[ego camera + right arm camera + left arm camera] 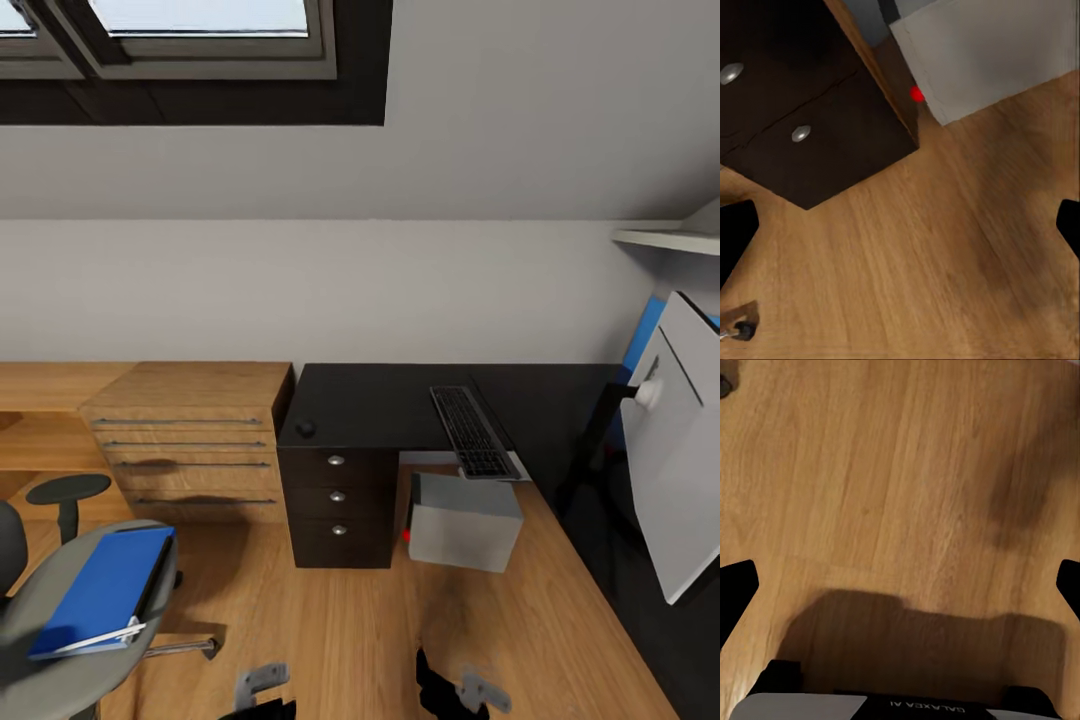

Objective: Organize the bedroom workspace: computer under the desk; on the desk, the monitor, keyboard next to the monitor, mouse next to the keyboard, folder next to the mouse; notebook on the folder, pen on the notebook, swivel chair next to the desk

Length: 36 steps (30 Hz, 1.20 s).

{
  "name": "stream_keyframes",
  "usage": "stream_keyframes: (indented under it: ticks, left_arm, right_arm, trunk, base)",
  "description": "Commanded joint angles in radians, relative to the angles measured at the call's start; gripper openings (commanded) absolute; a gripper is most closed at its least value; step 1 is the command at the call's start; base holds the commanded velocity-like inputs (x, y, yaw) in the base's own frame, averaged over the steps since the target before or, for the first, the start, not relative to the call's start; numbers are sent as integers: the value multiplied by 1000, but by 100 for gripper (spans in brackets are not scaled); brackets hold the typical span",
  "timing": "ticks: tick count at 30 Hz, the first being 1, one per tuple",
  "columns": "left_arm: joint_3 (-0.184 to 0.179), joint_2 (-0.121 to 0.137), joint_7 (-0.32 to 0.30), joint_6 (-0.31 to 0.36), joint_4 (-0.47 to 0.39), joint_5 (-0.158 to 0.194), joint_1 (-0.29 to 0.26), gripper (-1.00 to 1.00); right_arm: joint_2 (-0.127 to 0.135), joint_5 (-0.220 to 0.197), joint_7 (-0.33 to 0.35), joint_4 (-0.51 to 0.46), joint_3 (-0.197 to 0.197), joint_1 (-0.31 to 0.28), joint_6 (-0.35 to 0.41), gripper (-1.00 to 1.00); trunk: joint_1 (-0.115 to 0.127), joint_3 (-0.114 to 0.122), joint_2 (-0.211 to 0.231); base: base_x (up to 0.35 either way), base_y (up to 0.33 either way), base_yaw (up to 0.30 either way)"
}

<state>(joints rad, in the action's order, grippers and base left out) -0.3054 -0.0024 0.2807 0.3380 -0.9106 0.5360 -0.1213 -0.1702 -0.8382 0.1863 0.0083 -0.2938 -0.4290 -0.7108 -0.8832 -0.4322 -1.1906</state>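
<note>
Fingertips (736, 585) of the left gripper (900, 592) and of the right gripper (900, 232) are spread wide, pointed down at bare floor (330, 630). The folder (100, 590) lies well apart, on the swivel chair (60, 650); keyboard (472, 432) overhangs the desk (370, 400).

Head view: high, facing forward and down at the desk (380, 400) against the wall, floor (330, 620) in the foreground. Left wrist view: close above bare floor (900, 487), facing straight down. Right wrist view: low, facing down at the drawers (795, 112) and computer (990, 52). Head and right wrist views share drawers (338, 505), computer (465, 520) and floor.
</note>
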Motion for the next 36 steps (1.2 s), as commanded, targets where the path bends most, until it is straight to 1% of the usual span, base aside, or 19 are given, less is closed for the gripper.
stream_keyframes:
  ticks: [1, 4, 5, 6, 10, 13, 14, 17, 18, 19, 24, 32, 36]
  left_arm:
    - [-25, 2, 9, -44, 8, 11, 13, 100]
    - [-46, 4, 10, -86, 30, 11, 25, 100]
    - [-55, 4, 10, -102, 52, 11, 29, 100]
    - [-57, 4, 10, -108, 64, 11, 30, 100]
    - [-65, 4, 9, -129, 121, 9, 34, 100]
    - [-68, 5, 9, -169, 162, 8, 35, 100]
    - [-69, 5, 7, -213, 185, 8, 35, 100]
    - [-70, 6, 4, -292, 215, 8, 36, 100]
    - [-70, 6, 3, -377, 241, 9, 36, 100]
    - [-70, 6, 2, -401, 250, 10, 36, 100]
    - [-72, 5, 1, -433, 264, 10, 36, 100]
    - [-77, 5, 3, -443, 271, 11, 36, 100]
    - [-78, 5, 4, -443, 274, 11, 36, 100]
  right_arm:
    - [1, 24, -4, 4, -7, 30, -27, 100]
    - [5, 69, -24, 7, -9, 61, -48, 100]
    - [14, 94, -36, 8, -10, 73, -56, 100]
    - [19, 104, -41, 8, -10, 77, -59, 100]
    - [47, 124, -51, 10, -9, 87, -67, 100]
    - [74, 127, -57, 10, -6, 91, -66, 100]
    - [94, 127, -58, 9, -4, 92, -66, 100]
    - [116, 119, -60, 9, 1, 93, -62, 100]
    - [126, 108, -63, 8, 6, 94, -60, 100]
    - [124, 106, -65, 7, 6, 94, -61, 100]
    - [113, 107, -65, 7, 3, 95, -65, 100]
    - [110, 118, -60, 7, -2, 95, -66, 100]
    - [110, 126, -60, 8, -2, 95, -64, 100]
  trunk:
    - [4, 2, 7]
    - [15, 12, 28]
    - [19, 15, 35]
    - [23, 18, 42]
    - [38, 30, 70]
    - [50, 40, 91]
    - [54, 43, 98]
    - [65, 52, 119]
    - [69, 56, 126]
    - [73, 59, 133]
    - [92, 74, 168]
    - [123, 99, 224]
    - [138, 112, 252]
  base:
    - [0, 0, 0]
    - [0, 0, 0]
    - [0, 0, 0]
    - [0, 0, 0]
    - [0, 0, 0]
    - [0, 0, 0]
    - [0, 0, 0]
    - [0, 0, 0]
    - [0, 0, 0]
    - [0, 0, 0]
    - [0, 0, 0]
    - [0, 0, 0]
    - [-124, 0, 0]
